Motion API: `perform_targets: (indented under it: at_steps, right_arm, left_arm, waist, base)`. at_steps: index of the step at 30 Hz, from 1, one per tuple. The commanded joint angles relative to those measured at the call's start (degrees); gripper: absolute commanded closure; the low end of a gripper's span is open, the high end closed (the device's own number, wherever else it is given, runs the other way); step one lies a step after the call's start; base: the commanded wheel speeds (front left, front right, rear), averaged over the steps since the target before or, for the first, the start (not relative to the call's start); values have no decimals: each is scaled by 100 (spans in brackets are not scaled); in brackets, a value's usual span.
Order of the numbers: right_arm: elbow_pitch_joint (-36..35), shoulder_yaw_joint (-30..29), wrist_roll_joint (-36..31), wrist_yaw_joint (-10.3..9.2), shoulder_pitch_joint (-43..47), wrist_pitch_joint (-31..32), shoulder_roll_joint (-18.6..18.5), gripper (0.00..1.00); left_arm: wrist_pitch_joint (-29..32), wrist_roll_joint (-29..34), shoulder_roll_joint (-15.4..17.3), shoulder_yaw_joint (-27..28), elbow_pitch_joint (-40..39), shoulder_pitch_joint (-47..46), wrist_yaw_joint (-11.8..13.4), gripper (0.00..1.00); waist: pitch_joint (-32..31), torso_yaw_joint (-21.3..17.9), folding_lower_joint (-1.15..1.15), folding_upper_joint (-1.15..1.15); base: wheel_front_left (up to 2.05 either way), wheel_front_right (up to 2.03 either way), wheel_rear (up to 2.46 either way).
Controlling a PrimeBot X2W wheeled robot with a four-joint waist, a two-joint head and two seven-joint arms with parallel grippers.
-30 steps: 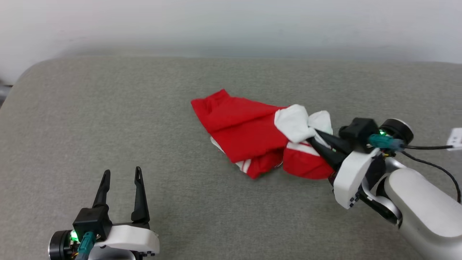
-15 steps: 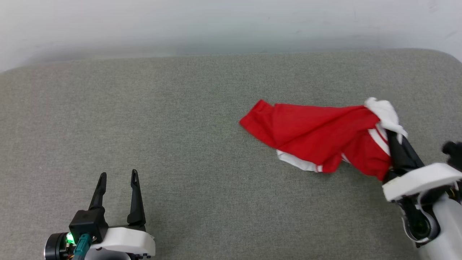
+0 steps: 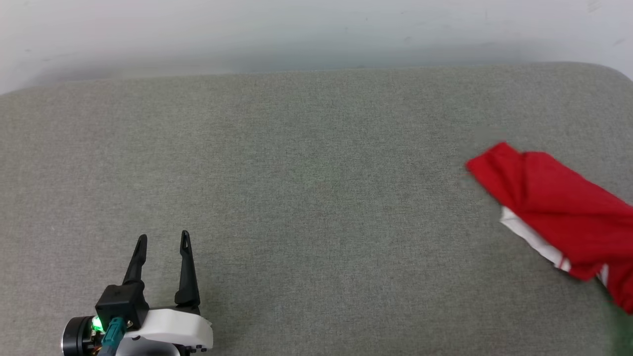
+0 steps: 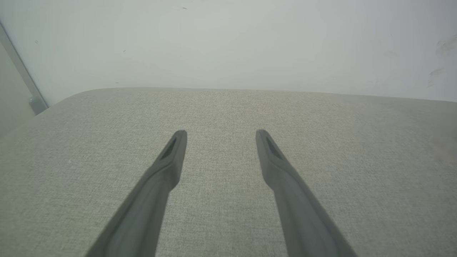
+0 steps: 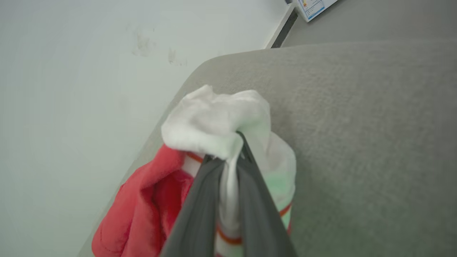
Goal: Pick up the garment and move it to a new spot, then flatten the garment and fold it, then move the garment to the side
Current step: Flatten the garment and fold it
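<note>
Compared with half a second earlier, the garment [image 3: 556, 207] had been hauled a good way toward the robot's right across the grey cushion [image 3: 296, 198]. It was seen at the far right edge of the head view, partly cut off, with a red fold stretched out and a strip of white trim underneath. In the right wrist view, the right gripper [image 5: 240, 137] was seen clamped tight on a bunched-up white sleeve. Thin white cloth was pinched between its closed jaws, and red fabric hung off to one side, near the cushion's rounded corner by the pale wall [image 5: 71, 89]. Most of the cloth was touching the cushion, with the pinched part lifted clear of it. Meanwhile the left gripper [image 3: 163, 236] was parked at the lower left, spread wide with nothing held, well apart from the garment.
</note>
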Motion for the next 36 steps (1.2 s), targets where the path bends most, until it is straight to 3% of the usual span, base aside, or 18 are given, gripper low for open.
perform_targets:
  at_steps: [1,8,9,10,11,19,23,30,34,36]
  right_arm:
    - [178,-220,32,-3,89,-10,-12,100]
    - [732,-580,-534,-2,-40,-11,-32,100]
    - [674,-575,-663,-2,-33,-12,-66,76]
    - [584,-584,-815,-2,-7,-13,-108,22]
    - [478,-645,-981,-2,31,-13,-133,0]
    - [-1184,-1338,-2502,-2,320,-12,109,0]
    - [-2251,-1197,-3174,-2,373,-12,282,0]
    - [-3497,125,-4196,-3,321,180,-151,0]
    - [-3766,801,-4271,-3,181,661,-450,0]
    - [-3924,1499,-4301,-4,111,1274,-901,0]
  left_arm:
    - [-15,13,-2,1,12,-34,14,0]
    - [-15,-29,-4,-11,39,26,45,0]
    - [-15,-32,-3,-9,44,40,50,0]
    - [-15,-34,-3,-10,49,57,45,0]
    - [-15,-35,-3,-9,54,78,45,0]
    - [-15,-50,-3,3,58,206,67,0]
    - [-15,-26,-3,11,30,251,77,0]
    - [-15,33,-3,7,-21,327,66,0]
    - [-15,52,-3,12,-44,311,49,0]
    - [-15,40,-4,8,-43,253,10,0]
  waist:
    - [-9,14,0,0]
    - [-56,32,0,0]
    - [-70,29,0,0]
    - [-92,27,0,0]
    - [-116,25,0,0]
    - [-346,6,0,0]
    - [-449,-13,0,0]
    - [-512,-15,0,0]
    - [-483,4,0,0]
    - [-430,47,0,0]
  base:
    - [0,0,0]
    - [0,0,0]
    - [0,0,0]
    - [0,0,0]
    - [0,0,0]
    - [0,0,0]
    - [0,0,0]
    - [0,0,0]
    - [0,0,0]
    - [0,0,0]
